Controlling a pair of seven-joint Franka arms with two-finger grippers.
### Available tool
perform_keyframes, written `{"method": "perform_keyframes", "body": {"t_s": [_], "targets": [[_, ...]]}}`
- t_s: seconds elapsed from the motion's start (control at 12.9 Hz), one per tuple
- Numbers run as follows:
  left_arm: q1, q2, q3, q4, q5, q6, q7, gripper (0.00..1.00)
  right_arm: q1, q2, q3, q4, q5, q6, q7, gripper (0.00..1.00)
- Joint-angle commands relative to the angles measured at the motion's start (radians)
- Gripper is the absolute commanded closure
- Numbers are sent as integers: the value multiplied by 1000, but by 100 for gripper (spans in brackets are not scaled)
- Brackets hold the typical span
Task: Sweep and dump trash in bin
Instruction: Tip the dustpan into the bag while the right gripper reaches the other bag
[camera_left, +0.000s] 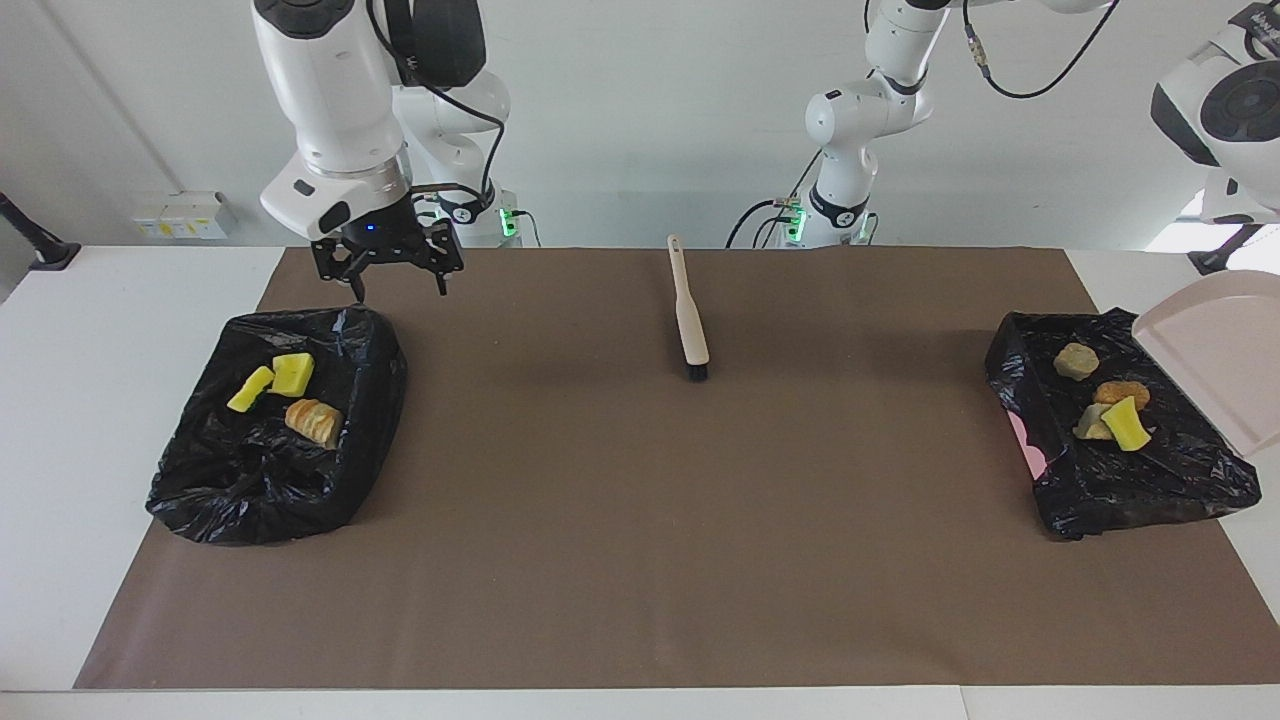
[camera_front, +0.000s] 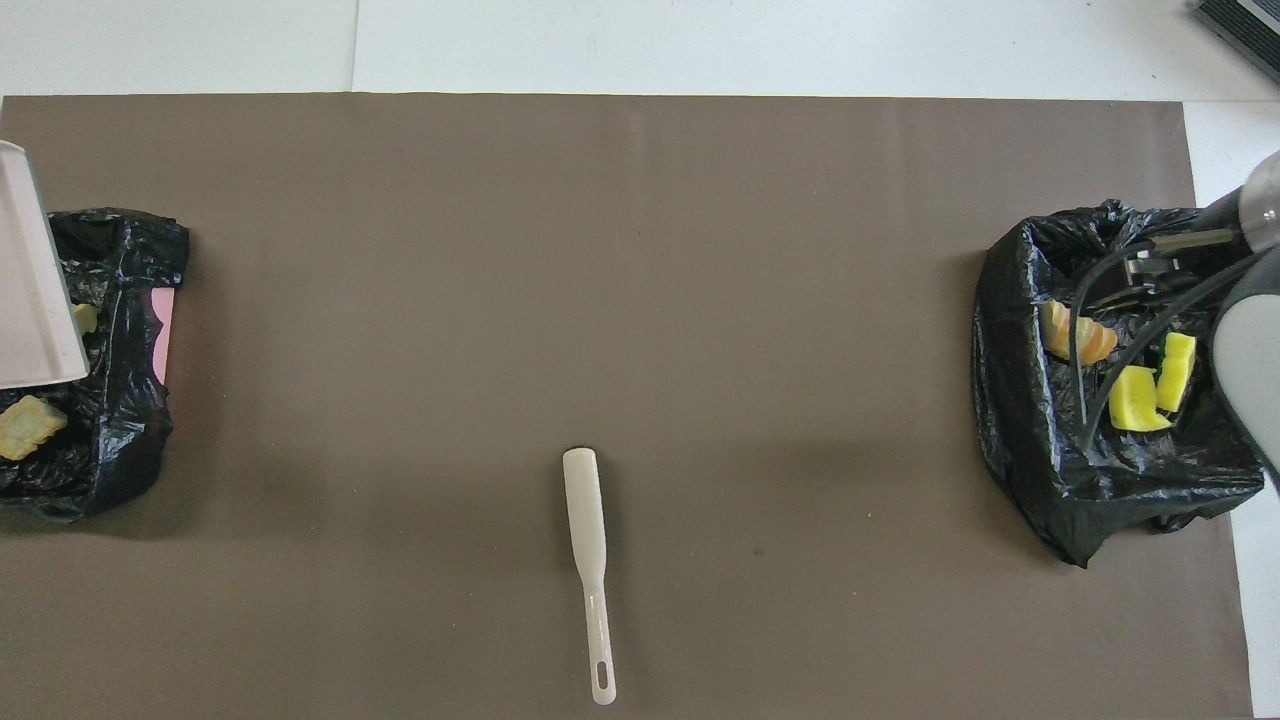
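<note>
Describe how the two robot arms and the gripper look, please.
Both arms are glossy white with dark grey joint caps and loose black cables. The right gripper is black, with a small blue light above its fingers. Green lights glow at both bases. The left gripper is out of view.
</note>
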Motion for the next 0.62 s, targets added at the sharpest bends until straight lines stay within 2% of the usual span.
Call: {"method": "perform_keyframes", "body": {"t_s": [0.0, 0.16, 0.39, 0.54], "targets": [[-5, -38, 1, 6, -212, -60, -207, 100, -15, -59, 5, -1, 38, -7, -5, 0], [-34, -78, -25, -57, -352, -84, -481, 100, -28, -79, 4, -19, 53, -5, 30, 0], [-201, -91, -29, -127, -454, -72, -933, 100, -61, -113, 1, -73, 105, 8, 32, 0], [-304, -77, -28, -158, -520, 7, -1146, 100, -61, -113, 1, -77, 105, 5, 38, 0]]}}
